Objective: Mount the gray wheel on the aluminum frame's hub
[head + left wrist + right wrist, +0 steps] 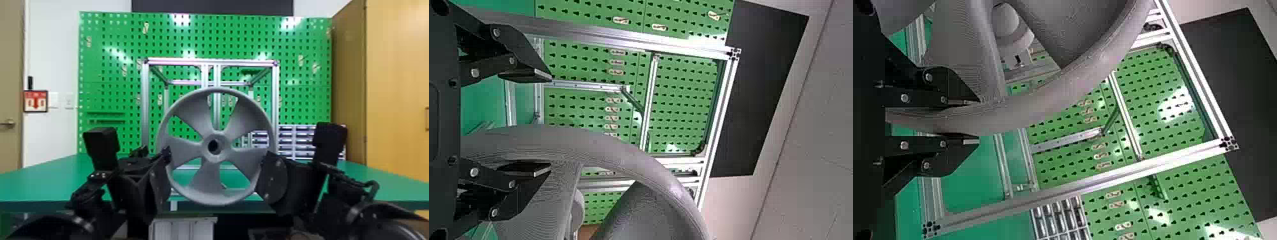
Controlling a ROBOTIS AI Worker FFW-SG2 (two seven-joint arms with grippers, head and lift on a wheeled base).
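Pinching the gray wheel (183, 152), the right claw (265, 175); left claw (164, 167) spread; green table (41, 178), pegboard (108, 95) behind.

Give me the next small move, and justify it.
I'd close the left gripper on the gray wheel: its jaws stand apart with the rim seemingly between them, while the right gripper has its jaws closed on the opposite side. Gripping both sides would likely steady the wheel for mounting.

The gray wheel (225, 146), cut off in 2 wrist views, partly hides the aluminum frame (145, 105).
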